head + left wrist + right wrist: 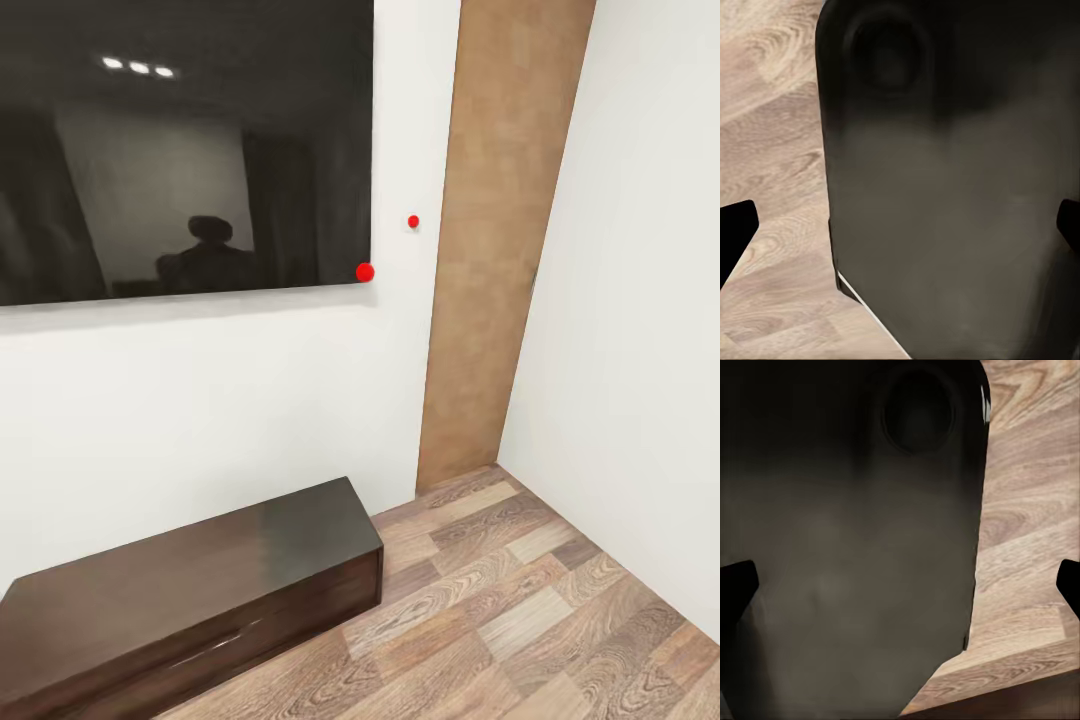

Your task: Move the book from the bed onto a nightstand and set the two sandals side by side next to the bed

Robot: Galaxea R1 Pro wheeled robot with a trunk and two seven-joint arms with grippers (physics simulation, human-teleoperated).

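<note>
Where the wall [200, 400] stands, a low cabinet [190, 590] sits shut

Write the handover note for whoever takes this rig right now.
Left gripper: fingertips wide apart, open, nothing held, hanging over the wood floor.
Right gripper: open too, empty.
The head camera faces a white wall with a dark screen and a long low dark cabinet below it, and a wooden door in the corner.
Bed, book, sandals and nightstand are out of sight here.
Nothing visibly done. Left: turn to find the bed, move the book, pair the sandals.
</note>
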